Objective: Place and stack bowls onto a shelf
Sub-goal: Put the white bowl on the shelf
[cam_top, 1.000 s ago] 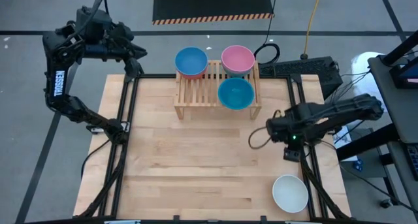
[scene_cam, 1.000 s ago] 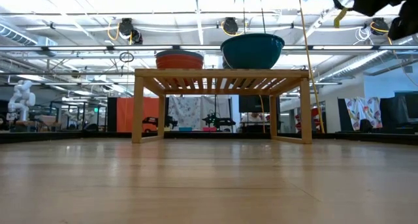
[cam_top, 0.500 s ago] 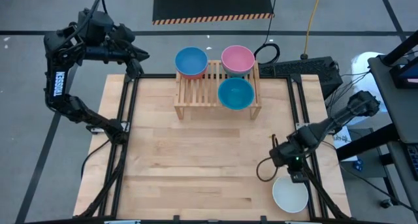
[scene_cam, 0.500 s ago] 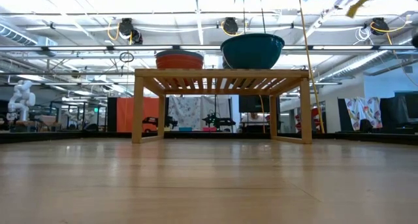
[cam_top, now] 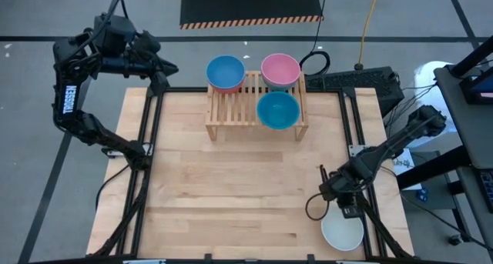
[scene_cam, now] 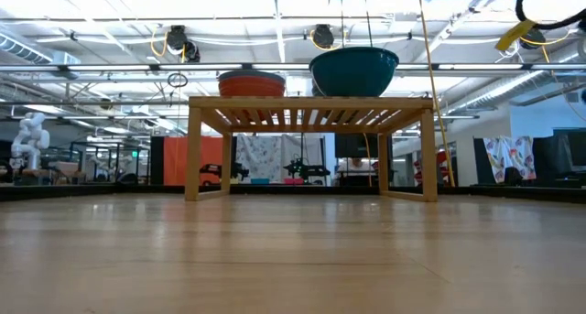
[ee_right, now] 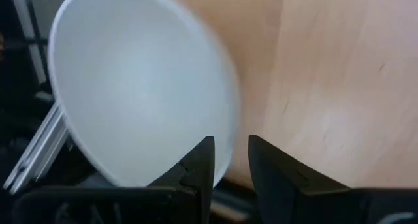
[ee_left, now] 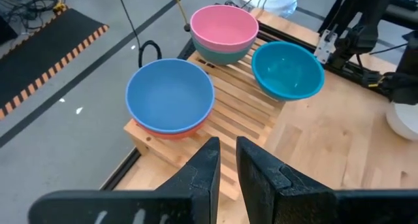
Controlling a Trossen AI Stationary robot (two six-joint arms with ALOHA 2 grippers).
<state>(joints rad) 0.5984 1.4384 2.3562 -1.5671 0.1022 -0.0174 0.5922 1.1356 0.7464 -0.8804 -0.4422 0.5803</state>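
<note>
1. The right pincer [cam_top: 337, 205] hovers over the near right corner of the desk [cam_top: 231, 195], just above the white bowl [cam_top: 342, 228]. Its two fingers stand a narrow gap apart, and it has hold of nothing.

2. In the right wrist view the fingers [ee_right: 199, 162] straddle the bowl's near rim, one over the inside and one over the outside.

3. The shelf [cam_top: 233, 110] stands at the far edge of the desk. It carries a light blue bowl [cam_top: 225, 71] nested in a red bowl [ee_left: 171, 131], a pink bowl [cam_top: 280, 68] on a dark green bowl [ee_left: 222, 53], and a teal bowl [cam_top: 277, 109] alone at the near right.

4. The step in hand appears to be picking up the white bowl. To do it well, the pincer should come straight down with the rim centred in its gap and pinch the wall firmly, as the smooth plastic may slip or tip.

5. The left pincer [ee_left: 225, 160] waits behind the desk's far left corner, its fingers nearly together and empty.
</note>
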